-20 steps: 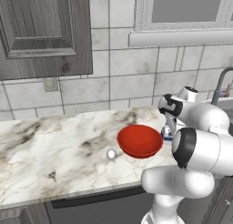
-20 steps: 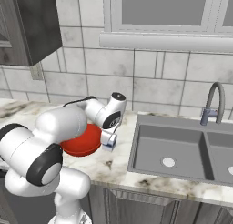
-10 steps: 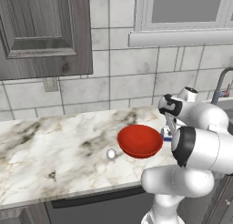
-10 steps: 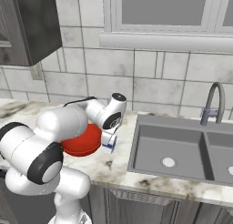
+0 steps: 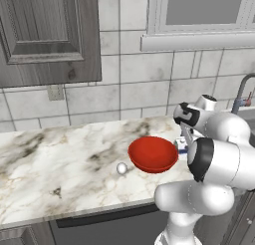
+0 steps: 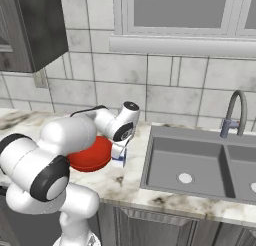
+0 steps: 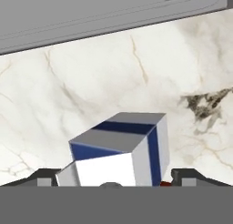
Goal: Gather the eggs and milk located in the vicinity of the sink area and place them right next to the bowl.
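Observation:
The milk [image 6: 118,159], a small white carton with a blue lower part, is tilted, not yet upright on the marble counter just right of the red bowl [image 6: 90,155]. My gripper [image 6: 120,149] points down over it, and the arm hides most of the carton [image 5: 182,147] in the left base view. In the hand view the milk [image 7: 120,159] sits between the two fingertips [image 7: 45,175], which stand apart on either side of it, so the gripper [image 7: 118,178] is open. The sink [image 6: 200,165] lies to the right of the carton. An egg is in view, left of the bowl.
A small glossy white egg [image 5: 121,168] lies on the counter left of the bowl [image 5: 152,154]. The curved tap [image 6: 234,112] rises behind the sink, whose rim [image 7: 91,18] runs close beside the carton. Tiled wall and a window sill stand behind the counter.
Arm and bowl stay where they were, but the carton has turned. The fingers have spread away from the carton's sides.

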